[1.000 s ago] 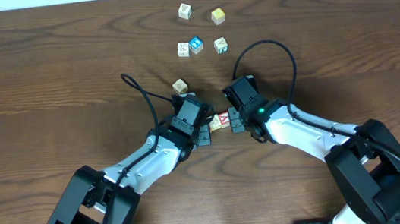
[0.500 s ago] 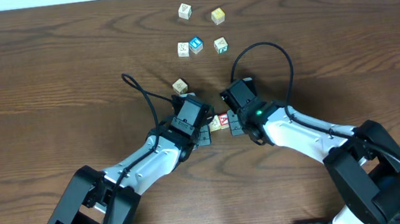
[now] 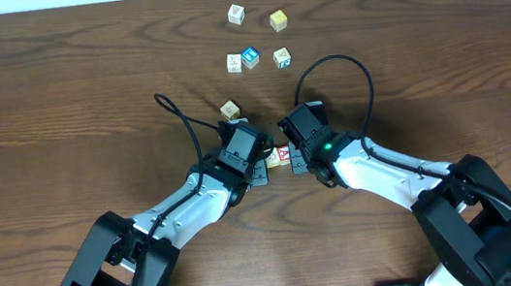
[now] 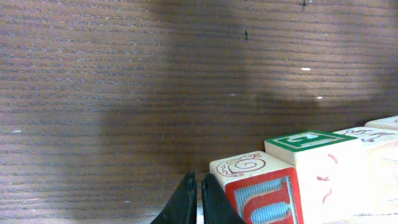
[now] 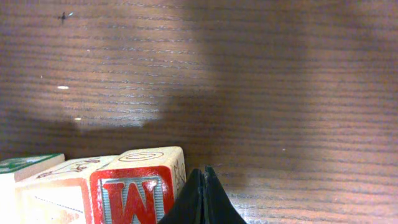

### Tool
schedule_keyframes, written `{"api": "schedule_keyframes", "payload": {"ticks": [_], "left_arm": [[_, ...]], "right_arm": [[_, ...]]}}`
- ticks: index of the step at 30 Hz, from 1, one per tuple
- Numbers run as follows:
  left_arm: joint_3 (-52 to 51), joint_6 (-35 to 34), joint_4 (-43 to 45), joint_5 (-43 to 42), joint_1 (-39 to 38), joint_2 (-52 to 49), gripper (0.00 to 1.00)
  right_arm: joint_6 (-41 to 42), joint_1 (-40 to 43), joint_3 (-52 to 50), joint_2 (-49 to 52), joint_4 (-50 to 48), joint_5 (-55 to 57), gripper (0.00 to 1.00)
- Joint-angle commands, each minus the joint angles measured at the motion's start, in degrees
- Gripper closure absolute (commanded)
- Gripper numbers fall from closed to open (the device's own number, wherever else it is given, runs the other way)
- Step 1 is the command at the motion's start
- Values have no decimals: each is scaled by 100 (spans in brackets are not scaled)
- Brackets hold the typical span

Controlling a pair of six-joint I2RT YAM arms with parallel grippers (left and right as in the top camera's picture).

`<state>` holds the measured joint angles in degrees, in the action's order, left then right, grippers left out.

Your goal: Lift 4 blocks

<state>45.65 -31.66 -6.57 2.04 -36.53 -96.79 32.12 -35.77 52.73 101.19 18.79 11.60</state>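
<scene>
The row of blocks (image 3: 281, 155) lies on the robot's side of the blue-faced cube (image 3: 250, 58), well apart from it and a little to its right, caught between the tips of the two arms. The left gripper (image 4: 199, 198) has its fingers pressed together with nothing between them. Their outer side sits right against the end block of the row, a cube with a red-framed U (image 4: 264, 193). Next along the row, as the left wrist view shows it, stands a green-topped block (image 4: 311, 155), and two more pale tops lie beyond it. The right gripper (image 5: 202, 194) is likewise closed on nothing, its tip against the other end of the row, at a cube with a red W (image 5: 134, 193). Beside that cube comes a pale block with a faint drawing on top (image 5: 59, 183). Whether the row rests on the table (image 3: 56, 109) or hangs just above it cannot be told. A pale cube (image 3: 234, 62) touches the blue-faced cube on its left, and a green-marked cube (image 3: 281, 57) sits near its right. Beyond it, away from the robot, lie a cream cube (image 3: 236, 13) and a yellow cube (image 3: 278, 20). A lone pale cube (image 3: 229, 110) lies between the blue-faced cube and the left arm's wrist.
</scene>
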Motion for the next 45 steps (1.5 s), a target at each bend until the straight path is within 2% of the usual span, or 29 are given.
{"api": "schedule_keyframes", "payload": {"ticks": [1, 22, 29, 35, 37, 45], "left_arm": [[225, 103, 232, -1137, -302, -35, 92], [225, 101, 236, -1134, -302, -28, 92], [225, 103, 234, -894, -302, -28, 92], [225, 105, 232, -881, -302, -28, 90], [225, 105, 232, -881, -302, -28, 83], [225, 105, 229, -881, -302, -28, 83]], "right_arm": [[518, -391, 236, -122, -275, -1447, 99], [728, -315, 236, -122, -271, -1510, 99], [728, -315, 236, -122, -269, -1510, 99], [726, -315, 236, -122, -271, -1510, 99], [726, -317, 236, -122, -271, -1510, 99], [726, -317, 236, -122, -264, -1510, 99]]}}
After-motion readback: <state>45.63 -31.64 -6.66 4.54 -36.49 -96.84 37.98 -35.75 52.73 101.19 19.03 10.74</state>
